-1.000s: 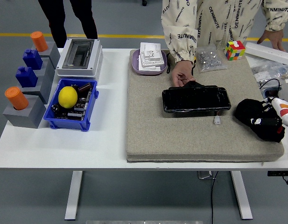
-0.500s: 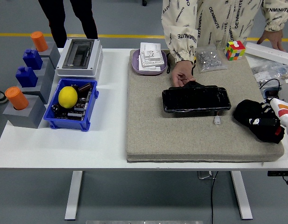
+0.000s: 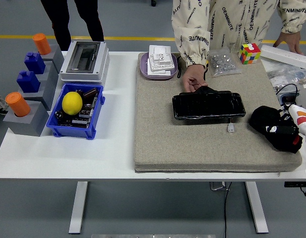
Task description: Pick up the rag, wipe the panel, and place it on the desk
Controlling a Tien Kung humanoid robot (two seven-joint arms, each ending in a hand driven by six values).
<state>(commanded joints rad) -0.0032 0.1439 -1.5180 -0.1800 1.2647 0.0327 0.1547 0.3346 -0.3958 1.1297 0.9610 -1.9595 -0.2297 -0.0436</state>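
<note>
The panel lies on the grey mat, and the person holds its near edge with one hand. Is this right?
Not quite. In the head view the person's hand holds the far edge of the black panel, not the near one. The panel does lie on the grey mat.

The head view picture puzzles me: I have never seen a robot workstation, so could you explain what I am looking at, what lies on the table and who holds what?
The camera sits high on a humanoid robot and looks down over a white table. Only the robot's right hand shows, at the right edge: a black five-fingered hand resting on a black rag; whether it grips it I cannot tell. The left arm is out of view.

On a grey mat lies a glossy black panel. A person stands at the far side, one hand at the panel's far edge and the other near a white strip.

Also there: a purple tray with white parts, a colour cube, a blue bin holding a yellow fruit, a grey box, and blocks with orange and blue pegs.
</note>
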